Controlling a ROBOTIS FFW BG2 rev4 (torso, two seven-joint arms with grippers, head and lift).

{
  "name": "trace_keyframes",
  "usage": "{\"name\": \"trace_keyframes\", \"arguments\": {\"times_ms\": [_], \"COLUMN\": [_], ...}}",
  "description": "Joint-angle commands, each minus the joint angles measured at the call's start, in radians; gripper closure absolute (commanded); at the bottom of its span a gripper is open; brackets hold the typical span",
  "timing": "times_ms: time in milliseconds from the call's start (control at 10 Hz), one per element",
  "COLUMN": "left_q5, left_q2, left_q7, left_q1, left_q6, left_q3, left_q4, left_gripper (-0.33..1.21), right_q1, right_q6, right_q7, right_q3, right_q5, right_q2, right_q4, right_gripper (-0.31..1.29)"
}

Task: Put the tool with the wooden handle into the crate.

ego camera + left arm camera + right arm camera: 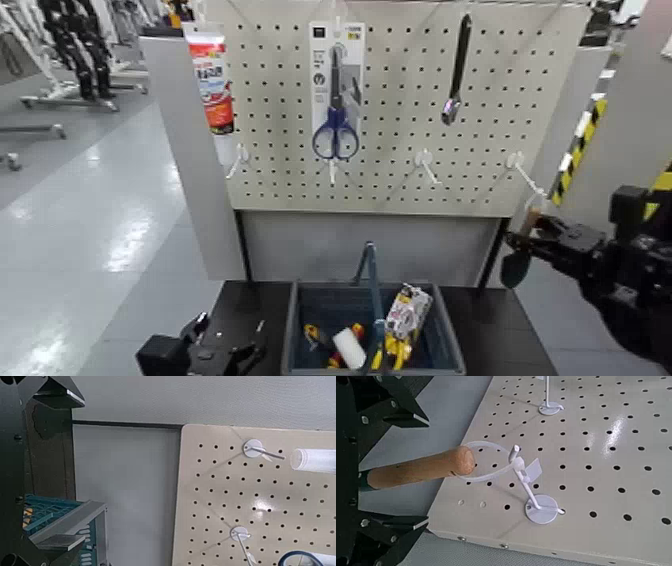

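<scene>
The trowel hangs at the pegboard's lower right, with its light-brown wooden handle (530, 216) up and its dark blade (515, 268) down. My right gripper (541, 243) is closing on the handle. In the right wrist view the handle (431, 465) lies between my fingers, and its thin white loop (490, 455) sits at the tip of a white hook (526, 483). The dark blue-grey crate (300, 318) with its tall arched handle (370, 268) stands on the black table below the board. My left gripper (215, 345) rests open beside the crate's left side.
Pegboard (400, 100) carries a tube (212, 80), blue-handled scissors (336, 95), a long black-handled tool (458, 65) and empty white hooks (427, 165). The crate holds yellow-handled tools and a packaged item (408, 310). Open floor lies to the left.
</scene>
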Motion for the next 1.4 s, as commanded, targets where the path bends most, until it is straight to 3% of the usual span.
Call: {"name": "trace_keyframes", "arguments": {"times_ms": [100, 500, 900, 1100, 1200, 1400], "left_q5": [0.002, 0.002, 0.002, 0.002, 0.002, 0.002], "left_q2": [-0.001, -0.001, 0.001, 0.001, 0.001, 0.001], "left_q7": [-0.003, -0.004, -0.004, -0.004, -0.004, -0.004], "left_q1": [0.002, 0.005, 0.006, 0.006, 0.006, 0.006], "left_q6": [0.0, 0.0, 0.0, 0.0, 0.0, 0.002], "left_q3": [0.004, 0.006, 0.007, 0.009, 0.009, 0.007], "left_q4": [-0.001, -0.003, -0.003, -0.003, -0.003, -0.003], "left_gripper": [0.11, 0.11, 0.11, 0.11, 0.11, 0.11], "right_q1": [-0.001, 0.016, 0.047, 0.097, 0.14, 0.203], "right_q6": [-0.016, -0.02, -0.014, 0.016, 0.047, 0.073], "right_q7": [-0.008, -0.037, -0.032, -0.046, -0.063, -0.074], "right_q3": [0.01, 0.016, -0.013, -0.062, -0.097, -0.137], "right_q5": [0.006, -0.005, -0.016, -0.008, 0.015, 0.02], "right_q2": [0.008, 0.015, 0.027, 0.042, 0.061, 0.091], "right_q4": [-0.004, -0.019, -0.047, -0.14, -0.226, -0.323], "right_gripper": [1.13, 1.19, 1.19, 1.19, 1.19, 1.19]}}
